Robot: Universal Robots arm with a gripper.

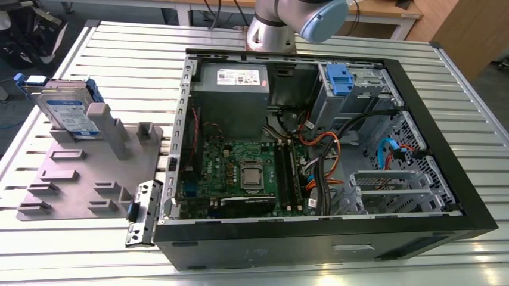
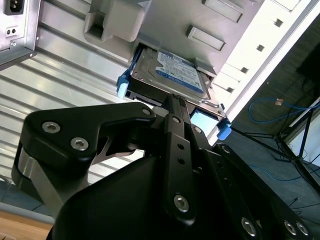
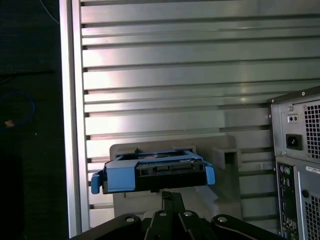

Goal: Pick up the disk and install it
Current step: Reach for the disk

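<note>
The claw (image 2: 174,101) faces the disk (image 2: 172,75), propped on end, long axis near upright.

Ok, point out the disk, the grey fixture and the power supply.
disk (image 1: 71,116): exterior view, on its blue-and-white label.
grey fixture (image 1: 73,179): exterior view, on its bare base plate.
power supply (image 1: 230,107): exterior view, on its grey top face.

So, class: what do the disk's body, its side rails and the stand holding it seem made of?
The disk looks like silvery metal, dull sheen. Its side rails: blue plastic, uniform matte colour. The stand: probably grey plastic, matte, moulded-looking blocks.
</note>
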